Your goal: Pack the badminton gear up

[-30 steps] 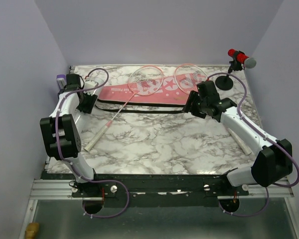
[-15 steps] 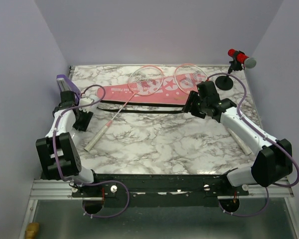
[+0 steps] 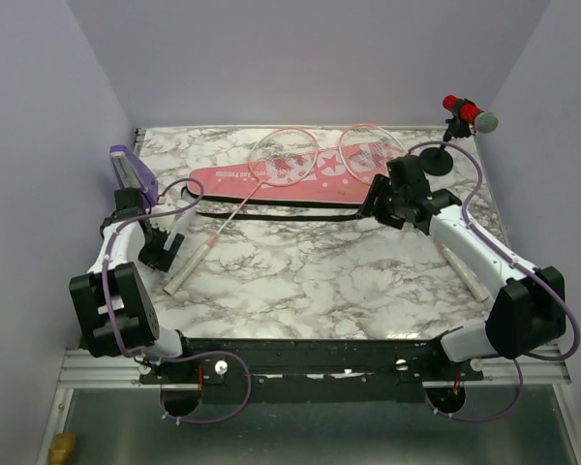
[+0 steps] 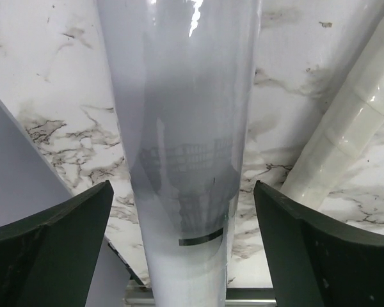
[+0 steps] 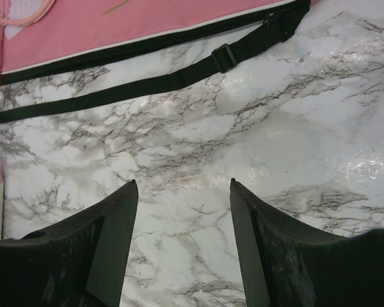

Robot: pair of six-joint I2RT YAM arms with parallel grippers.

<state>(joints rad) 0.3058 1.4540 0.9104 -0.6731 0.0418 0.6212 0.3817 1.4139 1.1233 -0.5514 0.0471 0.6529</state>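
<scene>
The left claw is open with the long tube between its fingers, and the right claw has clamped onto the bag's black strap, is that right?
Not quite. The right gripper is open and holds nothing; the black strap lies on the table beyond its fingers, as the right wrist view shows. The left gripper is indeed open with the tube between its fingers.

Bare marble surface (image 5: 294, 128) lies open between the fingers of the right pincer (image 5: 182, 185); a black webbing strap (image 5: 147, 86) crosses ahead. A long white cylindrical tube (image 4: 179, 128) fills the gap of the left pincer (image 4: 182, 185).
</scene>
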